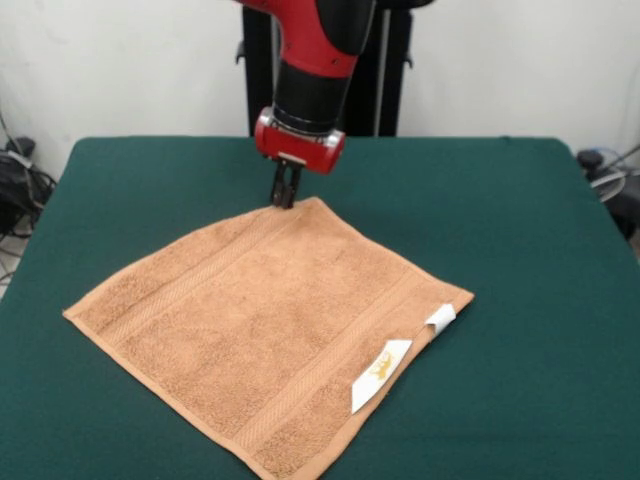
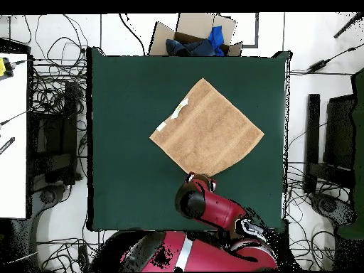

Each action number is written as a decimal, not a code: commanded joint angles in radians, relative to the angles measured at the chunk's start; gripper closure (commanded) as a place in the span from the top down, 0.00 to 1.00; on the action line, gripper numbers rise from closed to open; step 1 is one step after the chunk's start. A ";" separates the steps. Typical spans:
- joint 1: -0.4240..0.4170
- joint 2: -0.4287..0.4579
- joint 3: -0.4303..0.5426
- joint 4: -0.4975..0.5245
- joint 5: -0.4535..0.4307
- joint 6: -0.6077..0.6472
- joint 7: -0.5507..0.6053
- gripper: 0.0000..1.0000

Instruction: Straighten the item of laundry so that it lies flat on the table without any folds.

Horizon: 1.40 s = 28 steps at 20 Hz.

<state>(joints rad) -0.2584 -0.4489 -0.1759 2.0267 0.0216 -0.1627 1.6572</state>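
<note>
1. Gripper (image 1: pixel 286 192): I see its dark fingers drawn close together, tips down at the far corner of the towel; I cannot tell whether they pinch the cloth or only touch it.
2. Arm (image 1: pixel 318 60): red and black, it comes down from the top of my front view; overhead it covers that same corner.
3. Towel (image 1: pixel 270 340): peach-orange, spread flat as a diamond on the table, woven bands showing, no folds that I can see.
4. Tags (image 1: pixel 380 374): two white, on the towel's right-hand near edge in the front view, one long and one small.
5. Table (image 1: pixel 520 220): dark green; the towel lies about mid-table.
6. Cardboard box (image 2: pixel 195 35): beyond the table's far edge overhead, holding blue items.
</note>
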 commanded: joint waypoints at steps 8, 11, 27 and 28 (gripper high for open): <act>0.000 0.075 0.056 -0.048 0.069 -0.053 0.242 0.00; 0.008 0.084 0.052 -0.056 0.078 -0.055 0.242 0.00; 0.019 0.080 0.029 -0.167 0.073 -0.029 0.152 1.00; 0.012 0.083 0.035 -0.173 0.067 -0.038 0.151 1.00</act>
<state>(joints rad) -0.2352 -0.4010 -0.1946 2.0054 0.0644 -0.1913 1.6572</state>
